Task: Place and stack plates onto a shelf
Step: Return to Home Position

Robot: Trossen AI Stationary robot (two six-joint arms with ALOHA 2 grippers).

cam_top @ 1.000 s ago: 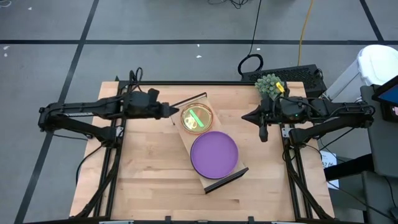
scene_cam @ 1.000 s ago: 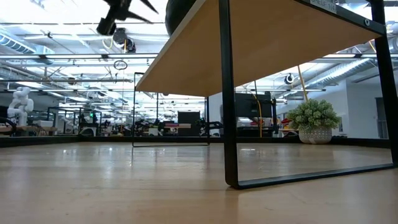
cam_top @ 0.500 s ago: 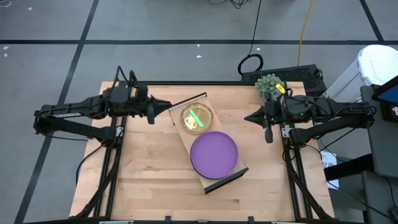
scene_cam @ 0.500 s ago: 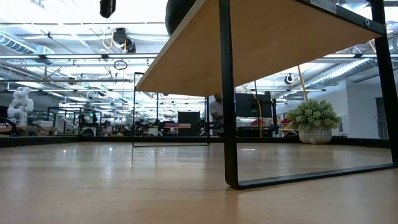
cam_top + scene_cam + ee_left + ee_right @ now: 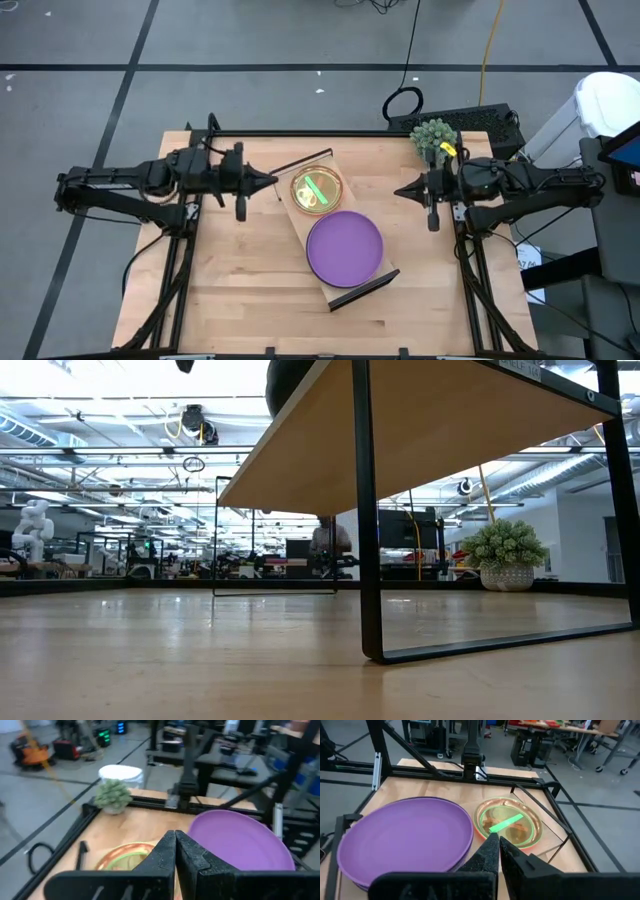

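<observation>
The shelf (image 5: 304, 216) stands slantwise in the middle of the table, its light board raised on dark legs (image 5: 369, 510). A large purple plate (image 5: 345, 248) lies on its near half, with another rim showing under it (image 5: 355, 879). A small green plate inside a pink-red rim (image 5: 317, 190) lies on the far half. My left gripper (image 5: 272, 181) hovers shut just left of the small plates, pointing at them. My right gripper (image 5: 398, 190) hovers shut to the right of the shelf, pointing at it. Neither one holds anything.
A small potted plant (image 5: 433, 136) stands at the table's far right corner. A keyboard (image 5: 470, 122) and a cable loop (image 5: 403, 103) lie on the floor beyond the far edge. Bare tabletop lies near and left of the shelf (image 5: 240, 280). A person (image 5: 325, 540) shows far off in the room.
My left gripper has shut, rolled about its own pointing line and risen a little above the table; it stayed beside the small plates. The plates and the shelf have stayed put.
</observation>
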